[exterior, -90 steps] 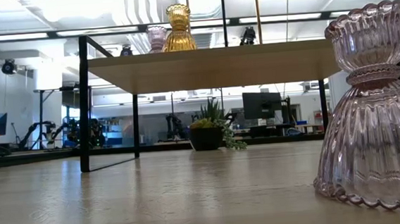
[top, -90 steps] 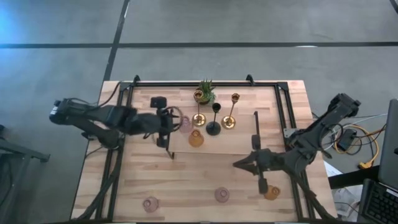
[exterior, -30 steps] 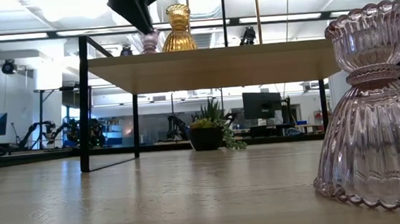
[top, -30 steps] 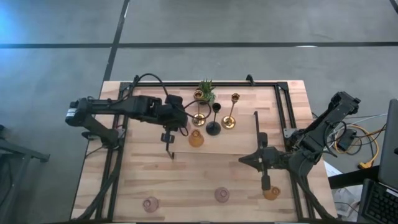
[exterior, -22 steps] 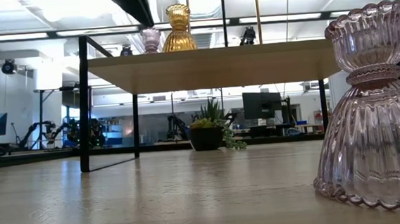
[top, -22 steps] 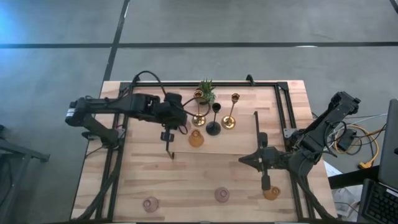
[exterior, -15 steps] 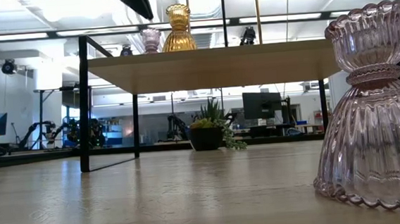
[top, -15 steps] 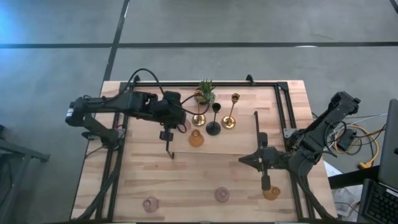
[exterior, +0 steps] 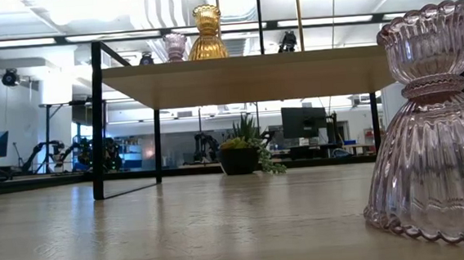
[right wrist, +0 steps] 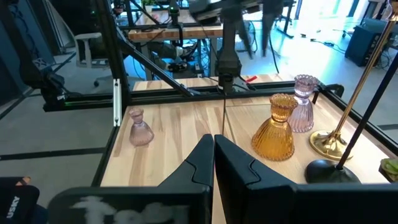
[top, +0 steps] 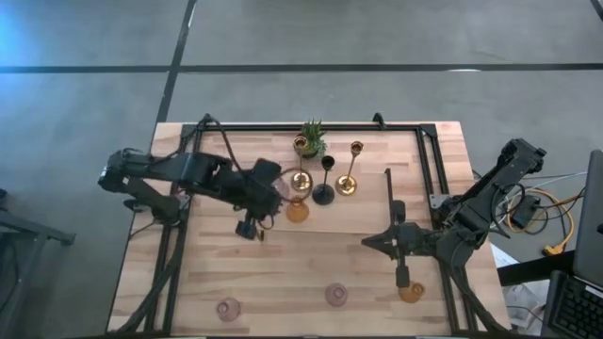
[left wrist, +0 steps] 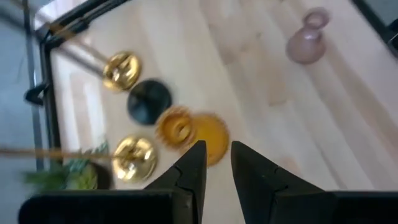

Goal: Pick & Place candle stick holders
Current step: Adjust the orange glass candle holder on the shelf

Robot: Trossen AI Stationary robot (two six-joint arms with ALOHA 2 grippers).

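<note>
A big pink glass holder (exterior: pixel 432 124) stands closest on the wooden table (top: pixel 311 273). Farther back, an amber holder (top: pixel 298 209), a black one (top: pixel 324 193) and two gold ones (top: pixel 350 184) stand together by a small plant (top: pixel 310 139). The left gripper (top: pixel 254 226) hangs above them, fingers a little apart, holding nothing. The right gripper (top: pixel 369 243) waits, pinched shut.

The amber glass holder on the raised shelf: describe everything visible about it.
The amber glass holder is squat and ribbed, with a flared skirt-like base, a narrow waist and a fluted cup on top. It looks like translucent golden-orange glass. It stands upright on the raised wooden shelf, close beside a pink glass holder, in front of the slim gold holders. Nothing grips it; the left gripper hovers above.
</note>
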